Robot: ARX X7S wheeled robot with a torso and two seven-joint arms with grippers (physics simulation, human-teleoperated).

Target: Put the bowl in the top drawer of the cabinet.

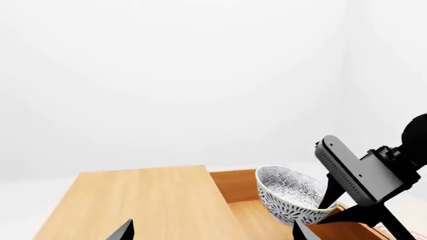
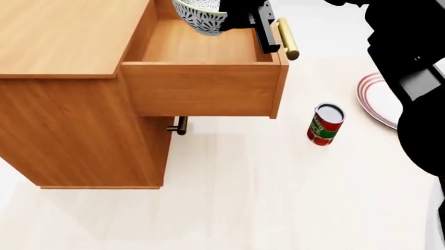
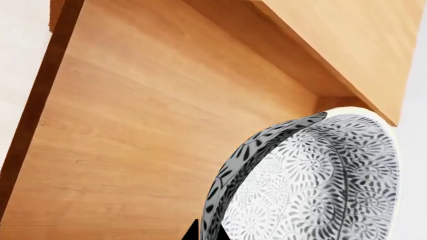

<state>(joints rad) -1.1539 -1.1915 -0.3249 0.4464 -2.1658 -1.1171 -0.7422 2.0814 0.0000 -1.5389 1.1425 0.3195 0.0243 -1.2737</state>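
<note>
Right gripper [image 2: 240, 15]: jaws clamped on the rim of the bowl [image 2: 200, 15], which is tilted and held clear above the floor of the top drawer [image 2: 201, 88]. Drawer pulled well out of the cabinet [image 2: 62, 36]; its brass bar handle [image 2: 288, 37] lies just beside the jaws, on the side away from the cabinet. Right wrist view: bowl's speckled wall fills the space at the jaws, bare drawer boards beyond. Left gripper [image 1: 210, 232]: only two dark fingertips show, set apart, nothing between them, over the cabinet top. Lower down, well clear of both: a red can [image 2: 325, 124], upright on the table [image 2: 243, 198], and a red-ringed plate [image 2: 375, 101].
</note>
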